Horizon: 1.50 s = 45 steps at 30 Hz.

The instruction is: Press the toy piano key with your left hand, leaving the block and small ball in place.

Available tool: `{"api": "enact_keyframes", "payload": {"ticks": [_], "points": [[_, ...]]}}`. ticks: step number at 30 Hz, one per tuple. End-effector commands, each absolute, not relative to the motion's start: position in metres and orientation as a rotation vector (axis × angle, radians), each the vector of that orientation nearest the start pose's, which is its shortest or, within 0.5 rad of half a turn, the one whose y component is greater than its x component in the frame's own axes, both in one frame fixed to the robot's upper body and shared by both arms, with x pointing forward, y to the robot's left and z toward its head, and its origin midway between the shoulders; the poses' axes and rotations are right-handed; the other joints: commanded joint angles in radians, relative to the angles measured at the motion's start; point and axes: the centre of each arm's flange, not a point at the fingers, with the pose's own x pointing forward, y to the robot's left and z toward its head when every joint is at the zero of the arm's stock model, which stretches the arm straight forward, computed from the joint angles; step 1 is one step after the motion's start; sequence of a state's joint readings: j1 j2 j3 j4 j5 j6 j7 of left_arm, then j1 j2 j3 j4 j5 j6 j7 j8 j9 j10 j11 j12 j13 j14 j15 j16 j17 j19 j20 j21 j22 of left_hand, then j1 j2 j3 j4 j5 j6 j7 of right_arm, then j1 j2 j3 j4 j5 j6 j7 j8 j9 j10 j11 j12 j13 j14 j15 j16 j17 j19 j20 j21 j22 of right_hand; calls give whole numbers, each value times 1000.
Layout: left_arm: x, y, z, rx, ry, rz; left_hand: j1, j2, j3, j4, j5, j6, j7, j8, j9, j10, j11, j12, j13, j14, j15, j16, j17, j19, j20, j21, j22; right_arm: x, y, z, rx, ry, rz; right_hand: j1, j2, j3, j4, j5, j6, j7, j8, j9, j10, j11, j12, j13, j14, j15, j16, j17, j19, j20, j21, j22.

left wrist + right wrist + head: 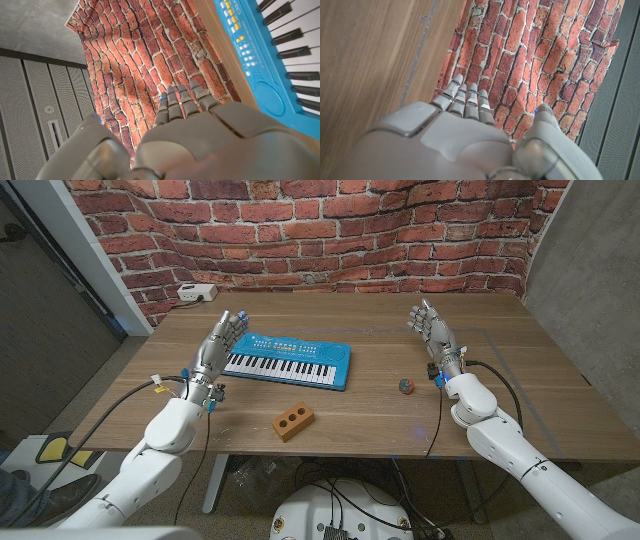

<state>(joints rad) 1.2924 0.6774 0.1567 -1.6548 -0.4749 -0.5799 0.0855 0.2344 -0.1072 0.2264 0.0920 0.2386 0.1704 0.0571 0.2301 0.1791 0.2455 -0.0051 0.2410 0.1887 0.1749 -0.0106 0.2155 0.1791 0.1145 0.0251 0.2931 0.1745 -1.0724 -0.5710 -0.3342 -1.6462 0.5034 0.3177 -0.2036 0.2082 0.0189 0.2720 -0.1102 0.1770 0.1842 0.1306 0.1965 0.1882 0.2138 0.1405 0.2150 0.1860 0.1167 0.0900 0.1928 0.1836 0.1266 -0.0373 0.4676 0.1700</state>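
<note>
The blue toy piano [290, 363] with black and white keys lies at the table's middle, angled a little; its left end with a speaker shows in the left wrist view [272, 55]. My left hand [216, 345] stands beside that left end, fingers straight and apart, holding nothing; its palm shows in the left wrist view [200, 135]. An orange block [295, 421] with holes lies in front of the piano. The small dark ball [405, 386] sits to the piano's right. My right hand [432, 330] stands raised at the table's right, fingers straight, empty; its palm fills the lower right wrist view [465, 140].
A white power strip [196, 293] lies at the table's far left corner by the brick wall [330, 230]. Cables trail from both wrists. The table's front edge [300, 454] runs just before the block.
</note>
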Motion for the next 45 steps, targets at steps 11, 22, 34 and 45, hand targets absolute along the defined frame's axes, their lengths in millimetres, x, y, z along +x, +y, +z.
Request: {"api": "enact_keyframes", "payload": {"ticks": [11,22,34,45], "points": [[497,352,-90,273,-887,50,15,5,-1,-6,2,43,-16,11,6,41,-9,8,1,36,-7,5,2,23,8,1,2,572,-262,-41,-36,-713,98,3,6,-2,-3,4,50,-4,17,3,10,-2,6,3,-3,4,0,4,2,2,-17,6],[482,356,-100,402,-902,194,22,6,-2,-9,3,60,-17,11,6,51,-15,6,1,41,-13,0,2,23,15,-7,3,575,-261,-38,-31,-715,95,3,8,-2,-3,4,28,-7,6,3,7,-2,4,3,-5,5,-1,4,2,4,-24,6],[475,356,-105,533,-928,314,29,9,-4,-11,5,75,-26,10,6,58,-18,2,1,43,-16,-5,2,16,29,-17,3,575,-259,-40,-27,-707,88,3,9,-2,-4,4,28,-6,5,3,6,-1,3,3,-6,6,-2,4,2,5,-28,6],[479,349,-105,646,-899,352,46,20,-7,-14,11,84,-79,-4,7,6,-5,-30,4,-10,9,-30,5,-17,85,-50,5,574,-261,-42,-29,-697,83,4,10,-1,-5,4,27,-7,4,3,6,-2,3,3,-6,7,-2,4,2,5,-32,6]]}}
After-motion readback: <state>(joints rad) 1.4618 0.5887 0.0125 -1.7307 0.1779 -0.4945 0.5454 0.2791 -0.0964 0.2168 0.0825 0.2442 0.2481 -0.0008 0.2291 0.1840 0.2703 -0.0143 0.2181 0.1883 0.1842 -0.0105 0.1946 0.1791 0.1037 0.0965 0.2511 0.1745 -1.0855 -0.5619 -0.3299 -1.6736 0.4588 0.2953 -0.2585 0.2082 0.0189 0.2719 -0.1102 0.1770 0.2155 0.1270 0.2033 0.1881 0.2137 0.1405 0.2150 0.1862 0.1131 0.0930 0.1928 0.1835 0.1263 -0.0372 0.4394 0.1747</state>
